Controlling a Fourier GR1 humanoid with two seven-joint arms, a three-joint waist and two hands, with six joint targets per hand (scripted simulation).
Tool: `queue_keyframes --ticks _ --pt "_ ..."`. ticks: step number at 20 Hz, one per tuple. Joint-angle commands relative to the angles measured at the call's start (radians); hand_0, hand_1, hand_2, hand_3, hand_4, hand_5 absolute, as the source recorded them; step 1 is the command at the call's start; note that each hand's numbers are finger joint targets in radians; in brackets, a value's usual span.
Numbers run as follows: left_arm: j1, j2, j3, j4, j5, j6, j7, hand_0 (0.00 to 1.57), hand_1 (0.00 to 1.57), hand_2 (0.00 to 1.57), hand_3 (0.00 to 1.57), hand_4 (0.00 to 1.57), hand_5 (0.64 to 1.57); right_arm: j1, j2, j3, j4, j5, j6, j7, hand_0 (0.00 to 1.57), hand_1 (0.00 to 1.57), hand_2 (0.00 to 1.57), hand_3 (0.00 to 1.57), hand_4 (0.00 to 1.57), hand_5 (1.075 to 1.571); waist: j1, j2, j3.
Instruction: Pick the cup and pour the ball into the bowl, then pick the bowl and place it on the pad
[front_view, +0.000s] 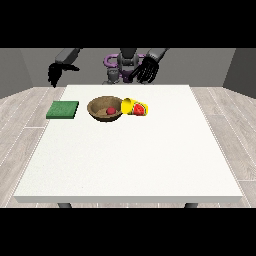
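Observation:
A brown bowl stands on the white table left of centre, with a red ball inside it. A yellow cup with a red mark lies on its side right beside the bowl, its mouth towards the bowl's rim. A green pad lies flat further left. The hand at the view's right hangs above the table's far edge, behind the cup, fingers spread and holding nothing. The hand at the view's left is raised off the table's far left corner, fingers hanging relaxed.
The robot's torso stands behind the table's far edge. Wooden floor surrounds the table. The bowl, cup and pad all sit in the far half of the table.

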Motion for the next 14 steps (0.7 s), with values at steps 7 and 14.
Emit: queue_keyframes --ticks 7,14 --pt "0.273 -0.015 0.066 -0.319 0.744 -0.048 -0.398 0.00 0.00 0.00 0.00 0.00 1.564 -0.120 0.148 0.054 -0.046 0.072 -0.220 -0.012 0.00 0.00 0.00 0.00 0.20 1.571 0.076 0.153 0.0106" --pt "0.331 -0.008 0.102 -0.343 0.819 -0.220 -0.584 0.00 0.00 0.00 0.00 0.00 1.563 -0.216 0.215 0.034 0.037 0.075 -0.350 -0.054 0.00 0.00 0.00 0.00 0.32 1.569 0.152 0.231 0.0197"
